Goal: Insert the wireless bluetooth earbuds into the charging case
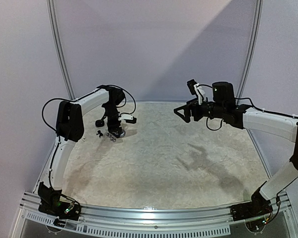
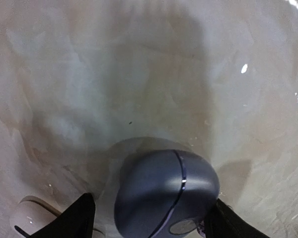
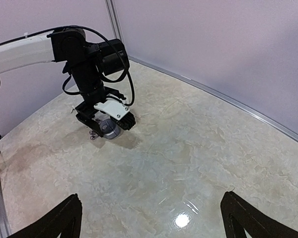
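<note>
A rounded grey-blue charging case [image 2: 164,193] lies shut on the table, seam line on top. My left gripper [image 2: 156,223] straddles it: the right finger [image 2: 233,223] is at the case's side and the left finger [image 2: 79,218] stands a little off it. From above, the left gripper [image 1: 111,130] is down over the case [image 1: 117,133], with tiny earbuds [image 1: 98,134] lying just to its left. The right wrist view shows silvery buds [image 3: 92,134] beside the case [image 3: 108,128]. My right gripper [image 1: 188,111] hangs open, high above the table's right half, nothing between its fingers [image 3: 64,218].
A white rounded case [image 2: 32,213] lies just left of the left finger. The marbled tabletop [image 1: 179,163] is bounded by a curved white backdrop with a metal rail [image 1: 59,49] behind, and by the aluminium front edge [image 1: 154,215].
</note>
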Motion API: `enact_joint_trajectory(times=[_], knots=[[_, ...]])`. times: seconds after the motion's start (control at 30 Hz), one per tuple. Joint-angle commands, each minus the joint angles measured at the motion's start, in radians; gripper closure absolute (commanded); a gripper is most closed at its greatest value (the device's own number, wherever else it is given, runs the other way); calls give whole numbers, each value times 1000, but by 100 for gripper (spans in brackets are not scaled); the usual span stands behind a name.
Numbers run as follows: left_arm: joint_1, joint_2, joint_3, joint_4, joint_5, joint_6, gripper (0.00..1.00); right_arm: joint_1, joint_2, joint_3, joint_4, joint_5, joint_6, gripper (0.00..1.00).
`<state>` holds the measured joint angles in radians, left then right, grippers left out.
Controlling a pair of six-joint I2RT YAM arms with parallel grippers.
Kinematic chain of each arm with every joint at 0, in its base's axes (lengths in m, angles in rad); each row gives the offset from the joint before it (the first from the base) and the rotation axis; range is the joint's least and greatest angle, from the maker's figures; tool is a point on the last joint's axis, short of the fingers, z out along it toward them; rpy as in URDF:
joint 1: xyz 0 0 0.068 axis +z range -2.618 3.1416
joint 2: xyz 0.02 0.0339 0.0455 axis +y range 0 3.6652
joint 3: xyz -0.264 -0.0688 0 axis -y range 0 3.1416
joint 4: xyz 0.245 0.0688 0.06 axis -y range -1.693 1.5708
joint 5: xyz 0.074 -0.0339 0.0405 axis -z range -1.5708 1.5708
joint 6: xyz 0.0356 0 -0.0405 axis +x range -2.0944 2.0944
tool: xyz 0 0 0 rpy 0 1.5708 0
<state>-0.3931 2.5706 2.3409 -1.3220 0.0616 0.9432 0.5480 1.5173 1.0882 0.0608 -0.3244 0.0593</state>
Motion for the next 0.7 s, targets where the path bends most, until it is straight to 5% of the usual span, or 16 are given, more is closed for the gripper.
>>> enact_joint_trajectory(times=[0.0, 0.47, 0.67], knots=[[-17, 16, 9, -9, -24, 16, 28, 9, 26, 37, -17, 5, 5, 1], [-35, -95, -89, 82, 8, -43, 82, 8, 48, 107, -56, 45, 29, 1], [-44, -320, -130, 212, 75, -162, 99, 9, 62, 283, -222, 122, 140, 1]])
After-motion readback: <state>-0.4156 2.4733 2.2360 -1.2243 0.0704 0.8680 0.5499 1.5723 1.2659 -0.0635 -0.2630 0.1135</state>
